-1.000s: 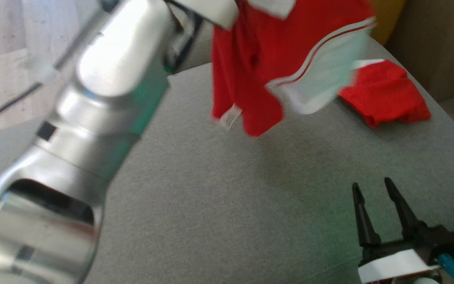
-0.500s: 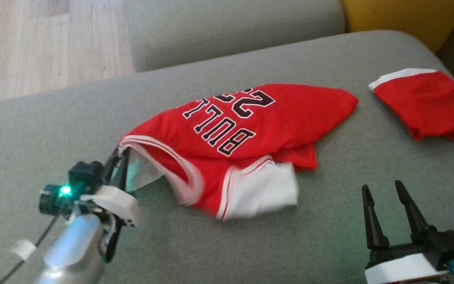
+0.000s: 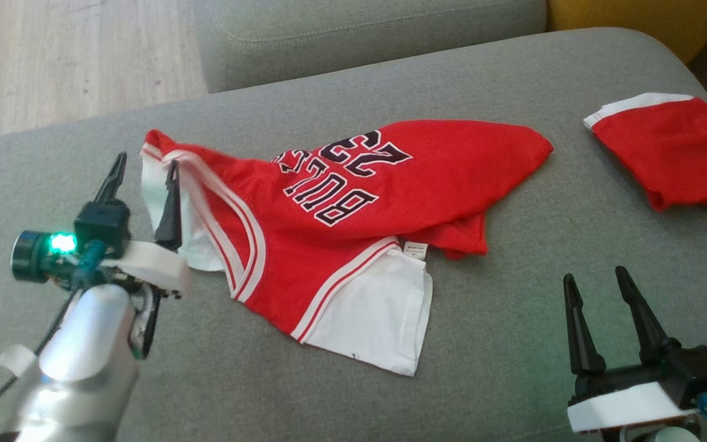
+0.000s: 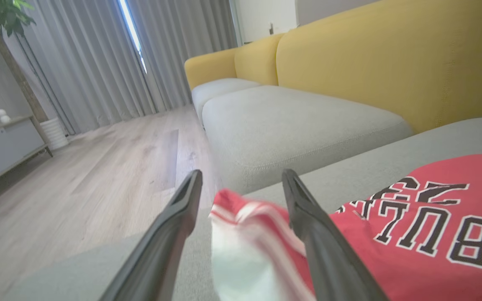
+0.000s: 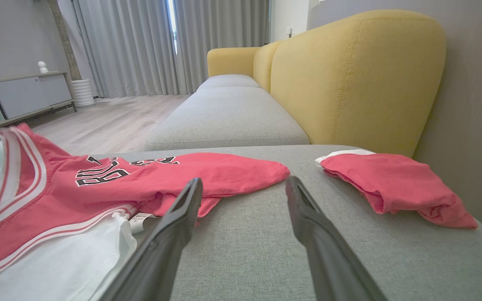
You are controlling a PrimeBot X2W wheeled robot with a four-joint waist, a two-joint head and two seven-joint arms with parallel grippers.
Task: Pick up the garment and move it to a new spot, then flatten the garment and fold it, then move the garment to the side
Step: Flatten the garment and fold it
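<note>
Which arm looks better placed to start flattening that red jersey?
Left, probably: the left pincer, open, straddles the striped edge of the jersey; the right pincer hangs open over bare cushion, apart from the cloth.

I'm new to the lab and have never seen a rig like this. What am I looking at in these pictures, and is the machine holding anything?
This is a two-armed robot; each arm ends in a gripper with two long dark fingers. One picture looks down from its head; the other two look along each gripper's fingers from wrist cameras. On the grey sofa cushion lies a crumpled red jersey with white trim and black lettering, and to its right a smaller red bundle of cloth. The left gripper is open, the jersey's striped edge lying between its fingers, apparently not pinched. The right gripper is open and empty, short of the jersey.
</note>
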